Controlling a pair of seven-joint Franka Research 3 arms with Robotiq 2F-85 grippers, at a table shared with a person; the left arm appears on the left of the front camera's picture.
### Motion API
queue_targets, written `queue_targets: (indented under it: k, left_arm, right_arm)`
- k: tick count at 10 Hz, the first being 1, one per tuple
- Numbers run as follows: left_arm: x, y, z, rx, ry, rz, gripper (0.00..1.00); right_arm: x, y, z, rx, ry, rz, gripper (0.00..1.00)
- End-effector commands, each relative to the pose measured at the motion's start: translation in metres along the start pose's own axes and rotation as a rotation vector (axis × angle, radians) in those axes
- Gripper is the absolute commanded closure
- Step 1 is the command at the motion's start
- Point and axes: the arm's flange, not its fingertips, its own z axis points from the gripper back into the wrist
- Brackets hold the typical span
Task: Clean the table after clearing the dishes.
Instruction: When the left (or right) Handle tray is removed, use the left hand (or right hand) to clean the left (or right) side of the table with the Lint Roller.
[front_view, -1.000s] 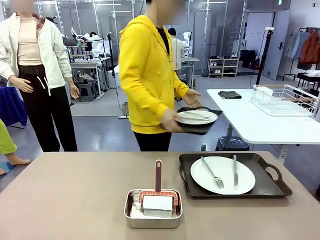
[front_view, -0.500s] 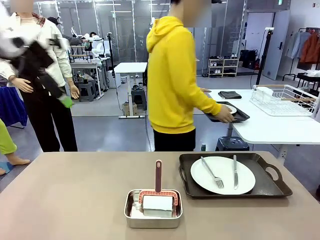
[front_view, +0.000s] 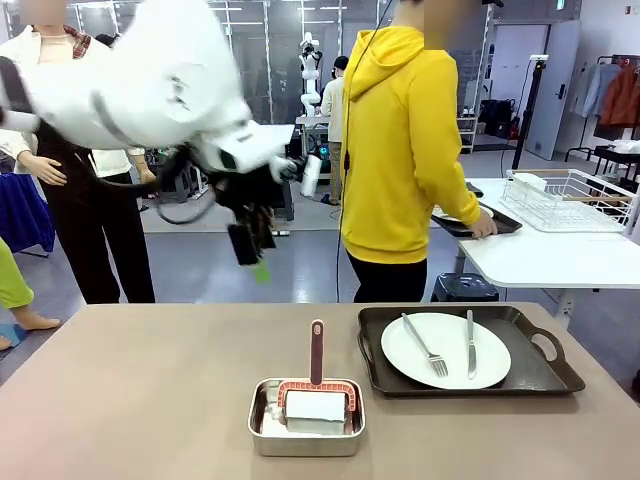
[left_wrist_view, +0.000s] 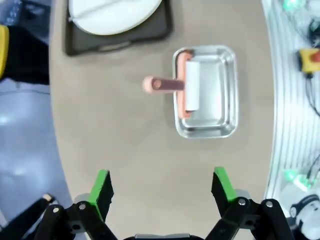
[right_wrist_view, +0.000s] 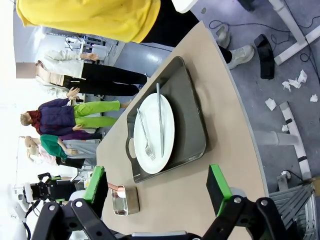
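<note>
With jaws apart at lower centre, the left gripper is best centred over the roller handle mid-frame, the steel pan being avoided.

Your front cam sits low at the robot's edge of the table and looks straight across it at the person in the yellow hoodie. The left wrist cam hangs high over the table and points straight down, with the steel pan near centre and the dark tray cut off at the top. The right wrist cam is rolled sideways and looks along the table at a slant, closer in. All three share the pan and tray.
</note>
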Motion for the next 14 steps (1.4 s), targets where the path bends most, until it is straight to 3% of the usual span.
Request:
queue_targets:
  k: [1,2,3,7,8,10,14]
  left_arm:
    - [0.023,0.023,-0.02,-0.01,0.084,-0.106,0.0]
    - [0.034,0.026,-0.029,-0.041,0.077,-0.099,0.0]
    - [0.021,0.003,-0.022,-0.018,0.038,-0.062,0.0]
    - [0.021,0.003,-0.022,-0.018,0.038,-0.062,0.0]
    - [0.028,0.013,-0.022,-0.008,0.046,-0.076,0.0]
    - [0.045,0.032,-0.04,-0.053,-0.02,0.017,0.0]
    - [0.061,0.057,-0.083,-0.197,0.1,0.052,0.0]
  right_arm:
    - [-0.001,0.001,0.001,0.006,0.0,0.003,0.0]
    - [-0.001,0.001,0.001,0.006,0.0,0.003,0.0]
    - [-0.001,0.001,0.001,0.006,0.0,0.003,0.0]
    - [-0.001,0.001,0.001,0.006,0.0,0.003,0.0]
    - [-0.001,0.001,0.001,0.006,0.0,0.003,0.0]
    - [-0.001,0.001,0.001,0.006,0.0,0.003,0.0]
    - [-0.001,0.001,0.001,0.006,0.0,0.003,0.0]
